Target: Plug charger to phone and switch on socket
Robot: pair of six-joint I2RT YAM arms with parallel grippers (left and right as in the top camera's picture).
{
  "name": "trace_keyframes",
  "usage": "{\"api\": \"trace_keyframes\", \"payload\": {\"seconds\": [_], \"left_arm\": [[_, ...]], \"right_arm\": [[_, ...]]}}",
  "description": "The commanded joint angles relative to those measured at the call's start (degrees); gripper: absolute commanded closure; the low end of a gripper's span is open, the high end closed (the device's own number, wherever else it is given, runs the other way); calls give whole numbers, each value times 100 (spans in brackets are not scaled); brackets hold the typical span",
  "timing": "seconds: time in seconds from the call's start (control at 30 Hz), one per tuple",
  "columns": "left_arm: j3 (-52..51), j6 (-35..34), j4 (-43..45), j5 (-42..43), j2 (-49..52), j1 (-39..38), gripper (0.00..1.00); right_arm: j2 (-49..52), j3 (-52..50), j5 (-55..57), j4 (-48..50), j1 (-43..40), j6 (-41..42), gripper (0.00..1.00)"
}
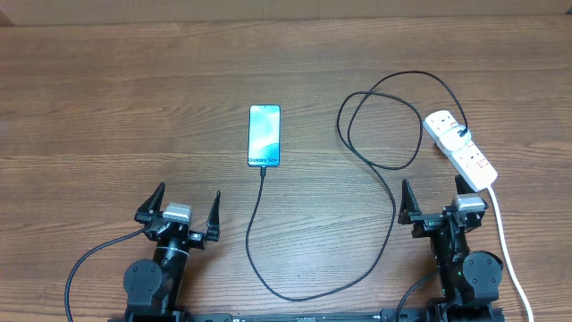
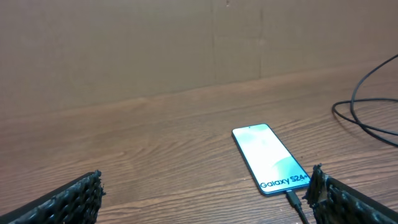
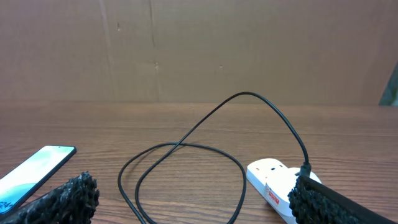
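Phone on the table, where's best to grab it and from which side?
Probably the phone by its two long edges, mid-length, from straight above: it lies flat, screen up, narrow across, and the charger leaves its near short end.

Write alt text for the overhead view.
A phone lies on a wooden table, the black charger meeting its near end and looping right to the white socket. The left claw and right claw sit open and empty nearby.

"Galaxy S24" on the phone (image 2: 272, 158)
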Motion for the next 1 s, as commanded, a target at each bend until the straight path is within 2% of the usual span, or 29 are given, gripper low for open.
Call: {"api": "trace_keyframes", "payload": {"seconds": [0.0, 0.13, 0.43, 0.67, 0.8, 0.97], "left_arm": [[-24, -151, -42, -179, -70, 61, 0], [-24, -1062, -76, -560, -68, 61, 0], [-24, -372, -74, -787, -68, 61, 0], [-24, -616, -70, -898, -68, 61, 0], [-24, -916, -22, -1453, -68, 61, 0], [-26, -890, -17, -1515, -68, 61, 0]], "right_arm": [[-57, -61, 31, 35, 26, -9, 0], [-57, -61, 31, 35, 26, -11, 0], [-57, -61, 31, 35, 26, -9, 0], [-57, -61, 31, 35, 26, -9, 0], [-57, -61, 31, 35, 26, -9, 0], [-57, -61, 31, 35, 26, -11, 0]]}}
